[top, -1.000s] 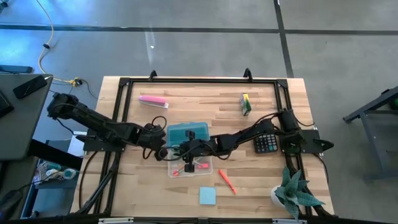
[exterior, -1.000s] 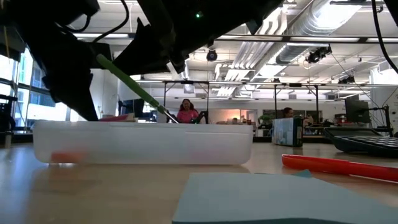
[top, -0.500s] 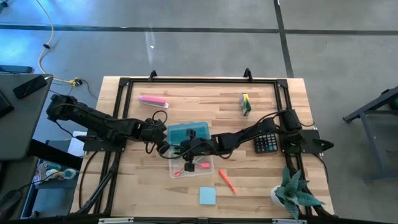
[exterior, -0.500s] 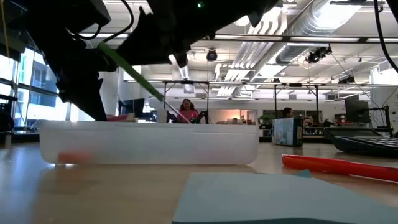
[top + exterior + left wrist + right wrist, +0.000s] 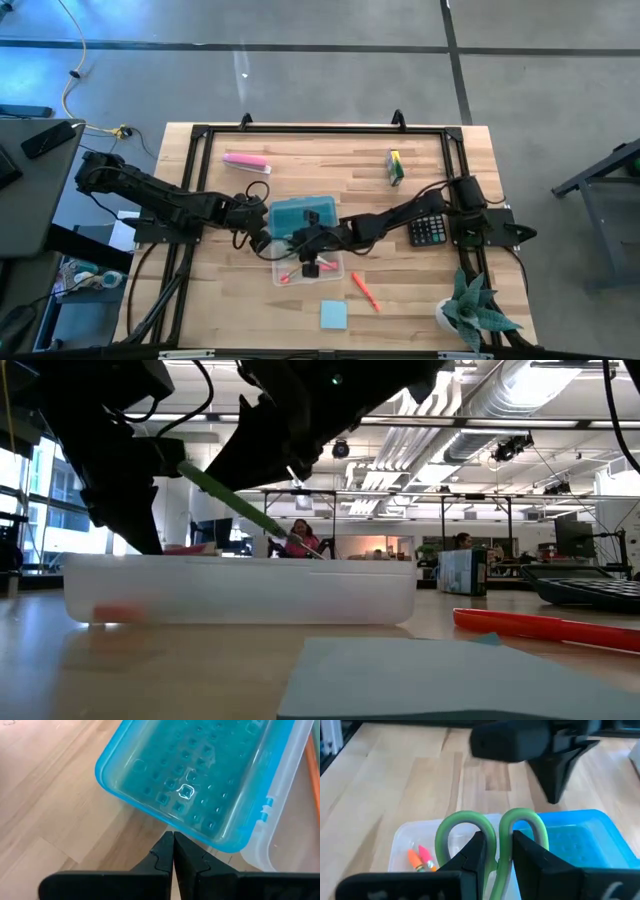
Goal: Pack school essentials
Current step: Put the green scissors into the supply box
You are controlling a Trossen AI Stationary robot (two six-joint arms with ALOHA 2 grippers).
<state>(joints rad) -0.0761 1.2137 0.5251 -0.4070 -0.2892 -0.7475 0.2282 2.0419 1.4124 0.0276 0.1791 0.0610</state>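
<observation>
Over clear box [image 5: 305,262], right fingers [image 5: 470,852] gripping green-looped scissors [image 5: 490,832], left fingers [image 5: 162,857] closed, empty, beside blue lid [image 5: 200,775].

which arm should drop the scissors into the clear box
Right. The right pincer already grips the green-handled scissors above the clear box. The left pincer is shut and empty beside the blue lid.

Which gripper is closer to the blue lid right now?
Left. The left gripper, fingers shut, sits right at the blue lid edge on its left side. The right gripper holds the green-handled scissors over the clear box, just below the lid.
</observation>
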